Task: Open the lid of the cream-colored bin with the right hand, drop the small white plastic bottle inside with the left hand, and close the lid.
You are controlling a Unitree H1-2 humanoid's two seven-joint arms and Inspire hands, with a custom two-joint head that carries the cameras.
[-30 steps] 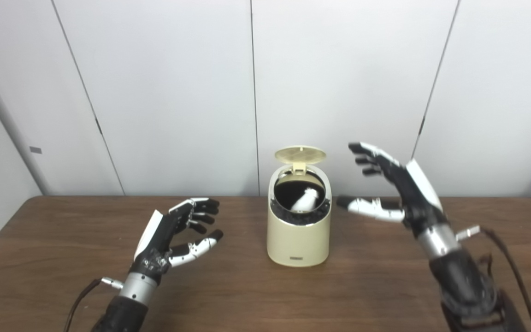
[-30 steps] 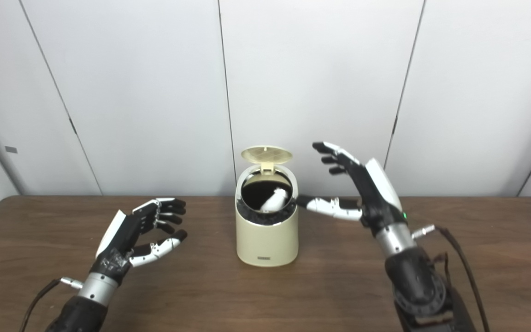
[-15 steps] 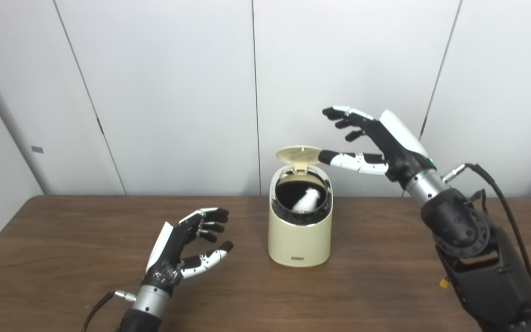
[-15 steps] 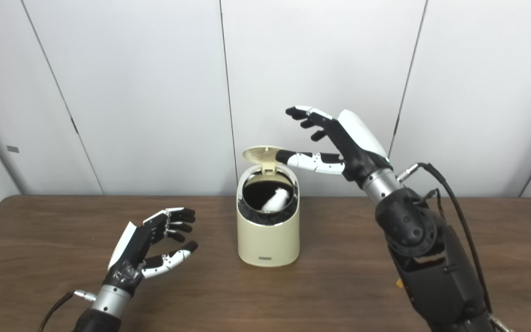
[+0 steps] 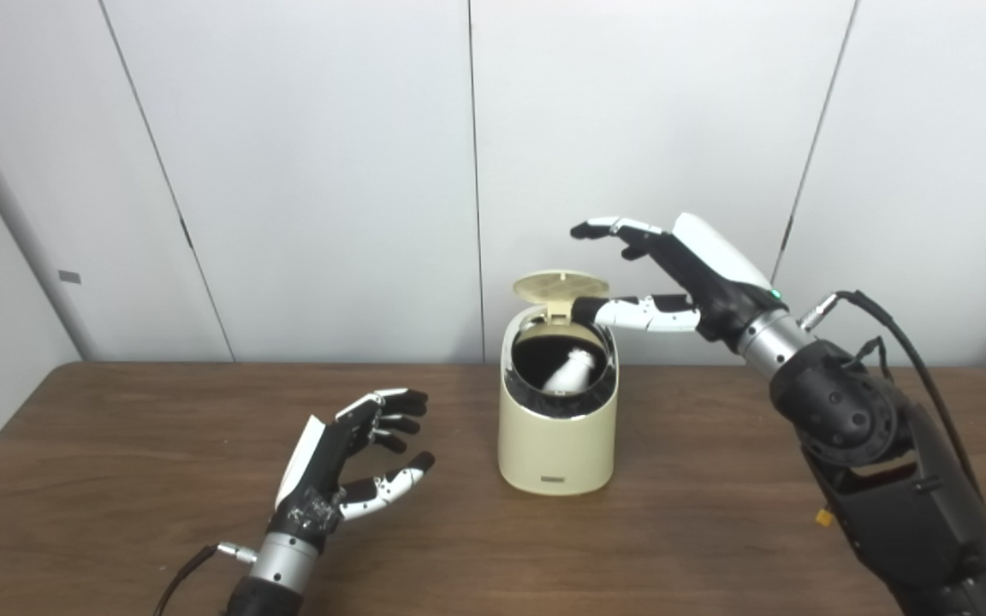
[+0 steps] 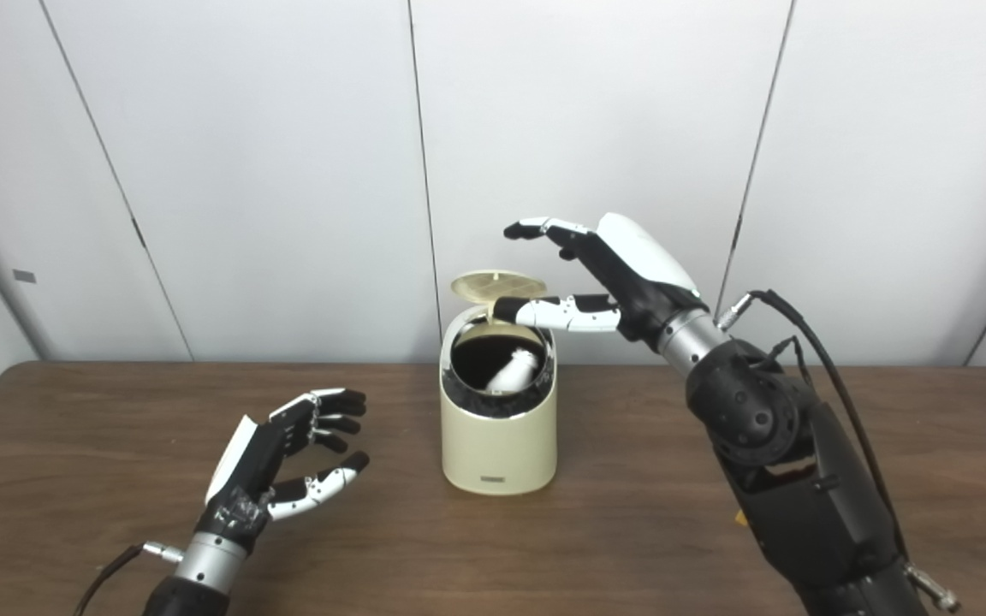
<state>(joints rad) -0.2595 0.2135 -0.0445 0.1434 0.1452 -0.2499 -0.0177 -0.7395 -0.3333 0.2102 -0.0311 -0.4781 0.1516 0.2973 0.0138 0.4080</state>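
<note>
Cream-colored bin (image 5: 555,428) standing upright on the wooden table (image 5: 715,530), taken here as the landmark. Its lid (image 5: 561,287) is raised on the rear hinge and stands up above the back of the rim, as it did one second ago. The mouth of the bin is open and dark; the small white plastic bottle (image 5: 568,371) lies tilted inside, its cap end toward the upper right of the opening, unchanged from the earlier frames.

Right hand (image 5: 673,274): empty, with fingers spread. It is held above and to the right of the bin. The thumb (image 5: 621,311) reaches leftward, and its dark tip sits at the lid's right edge, just below the lid plate; whether it touches cannot be told. The fingers (image 5: 608,228) extend above the lid, apart from it. One second ago this hand was lower, beside the bin's right wall near rim height; half a second ago it was raised, with the thumb level with the lid's edge. It has since shifted left, toward the bin's centre line, and tipped more palm-down.

Left hand (image 6: 288,458): empty, with fingers loosely curled and apart. It hovers well over the table, left of the bin and well apart from it. It has drifted slightly toward the bin over the last second.
</note>
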